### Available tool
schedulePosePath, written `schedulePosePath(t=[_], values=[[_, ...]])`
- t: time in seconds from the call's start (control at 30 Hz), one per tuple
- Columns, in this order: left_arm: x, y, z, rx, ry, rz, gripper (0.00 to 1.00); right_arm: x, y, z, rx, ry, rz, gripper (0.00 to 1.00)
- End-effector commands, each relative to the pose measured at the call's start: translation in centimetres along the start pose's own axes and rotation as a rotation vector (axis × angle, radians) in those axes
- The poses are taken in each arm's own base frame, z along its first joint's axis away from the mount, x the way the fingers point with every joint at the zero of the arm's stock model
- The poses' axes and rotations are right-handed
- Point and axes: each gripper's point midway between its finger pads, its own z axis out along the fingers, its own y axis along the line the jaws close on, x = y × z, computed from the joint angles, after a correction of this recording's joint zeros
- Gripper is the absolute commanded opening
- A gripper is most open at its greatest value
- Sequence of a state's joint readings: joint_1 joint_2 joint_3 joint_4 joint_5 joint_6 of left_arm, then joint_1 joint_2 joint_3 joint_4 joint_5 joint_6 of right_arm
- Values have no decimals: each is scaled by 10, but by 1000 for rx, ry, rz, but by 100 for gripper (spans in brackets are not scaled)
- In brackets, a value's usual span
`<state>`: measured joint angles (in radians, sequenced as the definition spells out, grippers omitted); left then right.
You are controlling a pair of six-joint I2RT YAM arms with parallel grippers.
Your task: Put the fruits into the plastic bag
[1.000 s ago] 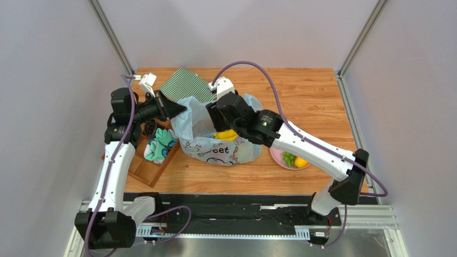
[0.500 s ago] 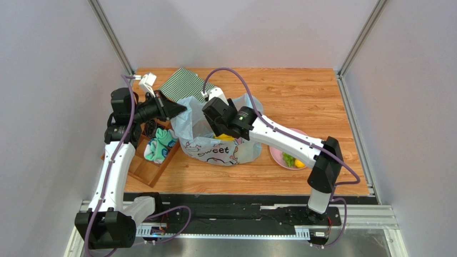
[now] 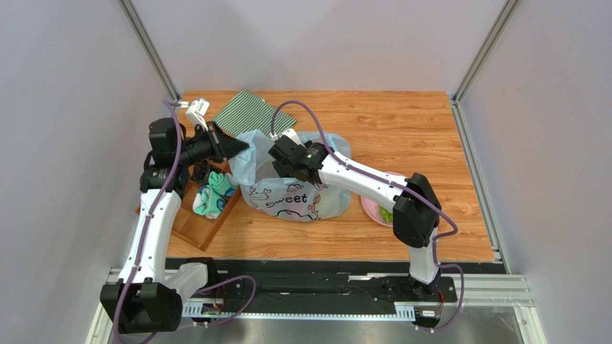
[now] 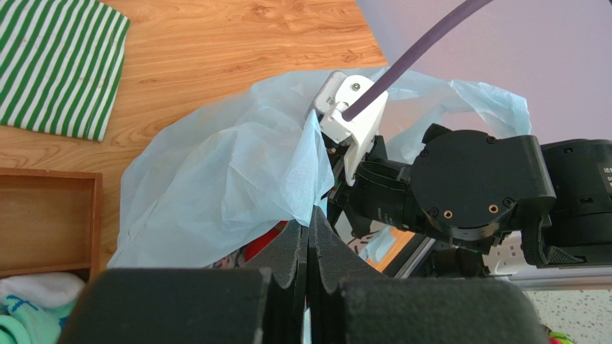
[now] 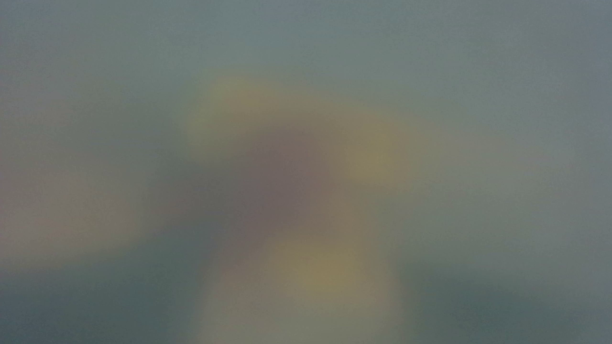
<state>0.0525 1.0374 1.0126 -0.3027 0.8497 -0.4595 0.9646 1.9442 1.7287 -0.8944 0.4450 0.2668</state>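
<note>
The pale-blue plastic bag (image 3: 287,202) with the word "Sweet" stands at the table's middle. My left gripper (image 3: 243,147) is shut on the bag's left rim and holds it up; in the left wrist view the fingers (image 4: 309,222) pinch the thin plastic (image 4: 215,172). My right gripper (image 3: 282,166) is down inside the bag's mouth, its fingers hidden by the plastic. The right wrist view is a blur of grey and yellow. Green grapes (image 3: 386,213) lie on the pink plate (image 3: 372,208), partly behind the right arm. The other fruits are mostly hidden; a red one shows in part beside the left fingers.
A wooden tray (image 3: 192,223) with rolled teal-white socks (image 3: 213,195) sits left of the bag. A green striped cloth (image 3: 248,113) lies at the back left, and also shows in the left wrist view (image 4: 57,64). The right arm's elbow (image 3: 413,208) stands over the plate.
My right arm has swung left and its gripper has gone down into the bag. The yellow banana seen at the gripper earlier no longer shows. The left arm has not moved.
</note>
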Motion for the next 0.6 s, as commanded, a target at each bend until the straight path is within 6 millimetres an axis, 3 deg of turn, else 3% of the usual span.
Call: schedulePosePath(t=[0.0,0.23,0.57], values=[[-8,-1,-2,-3,-15,51,0,-9,9,-5,-82,1,20,89],[-7,2,0,-6,-8,47,0,-15,13,-10,-125,-1,22,96],[-6,4,1,-7,-2,41,0,-24,10,-26,-149,-35,35,94]])
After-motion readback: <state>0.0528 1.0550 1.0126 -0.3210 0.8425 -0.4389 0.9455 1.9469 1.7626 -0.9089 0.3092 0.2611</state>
